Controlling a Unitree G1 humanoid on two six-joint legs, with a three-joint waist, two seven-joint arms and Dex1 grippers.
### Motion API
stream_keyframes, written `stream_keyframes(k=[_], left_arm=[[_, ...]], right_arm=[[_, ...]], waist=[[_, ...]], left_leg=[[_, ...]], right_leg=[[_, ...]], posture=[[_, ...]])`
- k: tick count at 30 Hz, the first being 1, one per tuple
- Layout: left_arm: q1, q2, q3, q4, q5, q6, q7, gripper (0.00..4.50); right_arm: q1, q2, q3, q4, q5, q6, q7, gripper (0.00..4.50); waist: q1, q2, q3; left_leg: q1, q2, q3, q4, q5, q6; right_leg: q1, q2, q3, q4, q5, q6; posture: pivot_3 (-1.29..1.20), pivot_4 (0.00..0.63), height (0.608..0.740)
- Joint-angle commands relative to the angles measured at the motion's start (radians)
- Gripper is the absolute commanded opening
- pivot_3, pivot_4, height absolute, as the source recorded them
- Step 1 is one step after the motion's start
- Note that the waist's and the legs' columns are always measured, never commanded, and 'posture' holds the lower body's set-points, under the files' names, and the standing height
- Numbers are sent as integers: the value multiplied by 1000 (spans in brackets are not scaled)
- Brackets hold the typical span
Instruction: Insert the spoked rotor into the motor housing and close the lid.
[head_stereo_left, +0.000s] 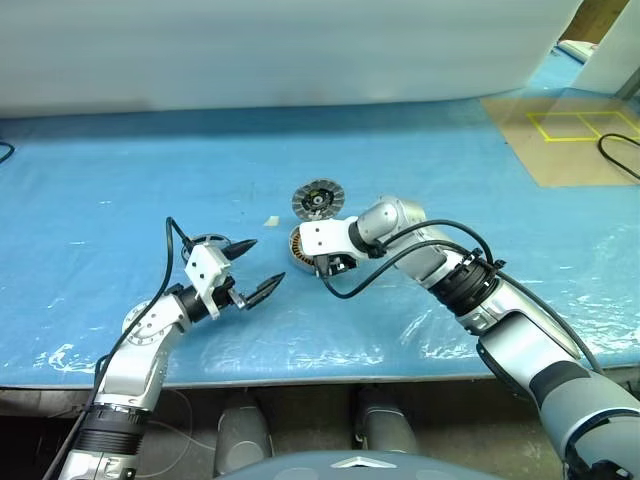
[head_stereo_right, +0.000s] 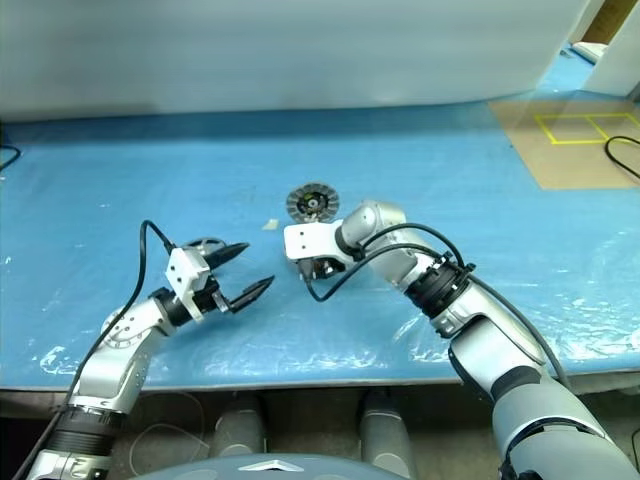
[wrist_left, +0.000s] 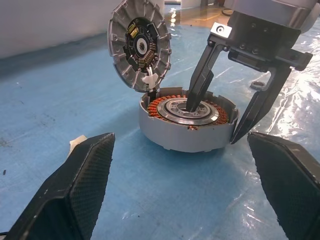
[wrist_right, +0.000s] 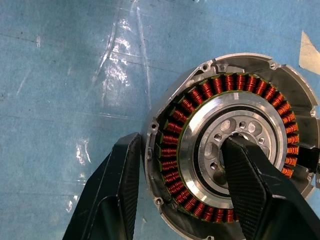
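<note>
My right pincer (wrist_left: 215, 117) points down onto the motor housing (wrist_left: 187, 127), which lies on the blue surface (head_stereo_left: 120, 180) near the middle of the head view. One finger (wrist_right: 250, 185) stands inside the silver central hub, and the other finger (wrist_right: 112, 195) is outside the grey wall of the housing, so the ring of copper-coloured windings is between them. The fingers are partly closed around this side of the housing; I cannot tell if they press it already. The lid (wrist_left: 140, 45), round with ribs on its rim, stands open behind the housing, tilted up at its far edge. My left pincer (head_stereo_left: 247, 270) hovers left of the housing, well apart from it, with both fingers spread wide and nothing between them. A small pale scrap (head_stereo_left: 270, 220) lies on the surface to the left of the lid.
</note>
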Motion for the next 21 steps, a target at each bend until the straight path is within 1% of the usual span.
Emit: stream_keyframes(k=[1, 7, 13, 21], left_arm=[[3, 5, 7, -38, -12, -14, -7, 4500], [84, 33, 18, -115, -26, 1, -19, 4500], [193, 55, 25, -205, -41, 24, -2, 4500], [252, 49, 9, -271, -41, 54, 20, 4500]], right_arm=[[26, -11, 8, -87, 14, 34, 60, 2138], [79, -11, 21, -180, 52, 144, 131, 2138], [137, -17, 54, -250, 65, 212, 160, 2138], [174, -34, 84, -316, 72, 270, 192, 2138]], waist=[[0, 0, 0], [-3, 0, 0], [-2, 0, 0], [-3, 0, -1]], left_leg=[[0, 0, 0, 0, 0, 0], [0, 1, 0, -1, 0, 0], [2, 1, 0, -2, -1, 1], [9, 1, 1, -3, -2, 3]], right_leg=[[0, 0, 0, 0, 0, 0], [-1, 0, 0, 0, 0, 0], [1, 1, 0, -1, 0, 0], [6, 1, 1, -1, -1, 0]], posture=[[0, 150, 740], [0, 150, 740], [0, 150, 740], [0, 150, 740]])
